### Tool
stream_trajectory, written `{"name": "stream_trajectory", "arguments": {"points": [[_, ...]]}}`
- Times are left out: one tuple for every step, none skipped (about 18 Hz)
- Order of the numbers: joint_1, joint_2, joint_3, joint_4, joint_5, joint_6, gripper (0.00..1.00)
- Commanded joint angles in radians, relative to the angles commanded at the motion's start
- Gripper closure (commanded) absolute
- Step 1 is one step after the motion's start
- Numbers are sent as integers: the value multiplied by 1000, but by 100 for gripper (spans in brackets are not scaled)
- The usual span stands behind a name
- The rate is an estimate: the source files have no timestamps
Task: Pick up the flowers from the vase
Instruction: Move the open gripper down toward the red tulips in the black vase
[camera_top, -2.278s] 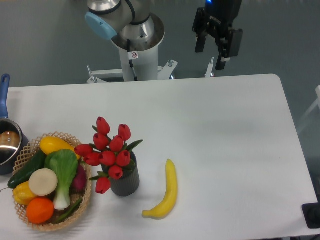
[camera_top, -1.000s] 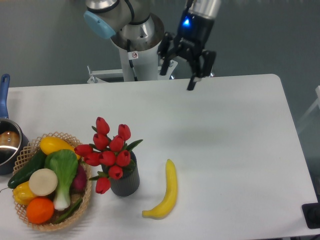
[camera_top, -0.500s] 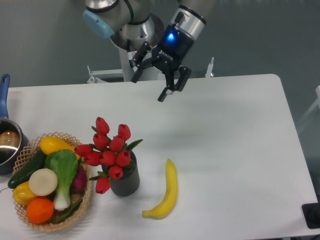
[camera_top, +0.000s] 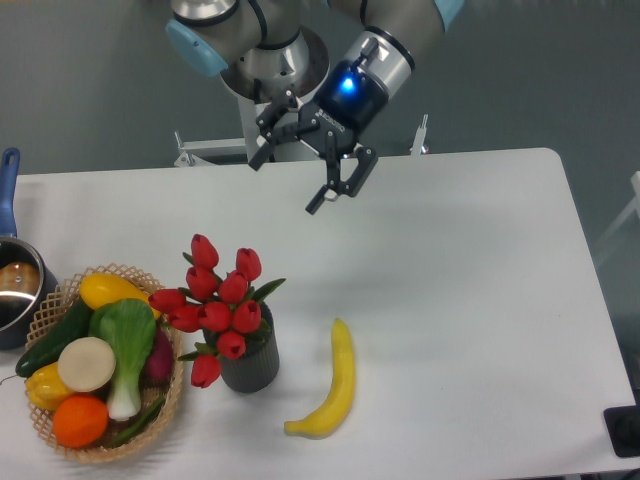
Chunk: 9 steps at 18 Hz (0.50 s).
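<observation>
Since 0.5 s ago the gripper (camera_top: 285, 182) has shifted slightly left and down over the rear of the table (camera_top: 450, 300); nothing on the table has moved.

Near edge: banana (camera_top: 330, 390) lies on the table, curved, tip toward the front left, just right of the vase (camera_top: 251, 362) but not touching it. Wicker basket (camera_top: 172, 400) at front left holds an orange (camera_top: 80, 420), a yellow fruit (camera_top: 47, 385), a round cream-coloured item (camera_top: 86, 364), a leafy green vegetable with white stalk (camera_top: 128, 345), a cucumber (camera_top: 55, 337), a yellow squash (camera_top: 108, 290) and a purple item (camera_top: 159, 355), partly hidden.

The vase stands upright just right of the basket, dark grey, ribbed. The flowers (camera_top: 215, 305) are in it: red tulip buds with green leaves, the bunch spreading wider than the vase and leaning left over the basket rim.

Far left edge: steel pot (camera_top: 18, 290) with blue handle (camera_top: 8, 190), partly cut off.

Rear: gripper hangs above the table, tilted, fingers pointing down-left, spread wide apart, nothing between them. Blue light lit on the wrist (camera_top: 350, 85). It's well apart from the flowers, up and to their right. Robot base (camera_top: 275, 120) behind the table's rear edge.
</observation>
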Motion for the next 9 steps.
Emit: {"name": "stream_trajectory", "arguments": {"points": [[-47, -40, 18, 12, 0, -5, 0], [-51, -48, 25, 13, 1, -11, 0], [-52, -57, 25, 14, 6, -17, 0], [-52, -72, 29, 16, 9, -15, 0], [-55, -88, 43, 19, 11, -14, 0], [-57, -108, 58, 19, 11, -15, 0], [-57, -118, 63, 19, 12, -15, 0], [-57, -125, 63, 20, 12, -14, 0], [-58, -132, 66, 22, 12, -12, 0]]}}
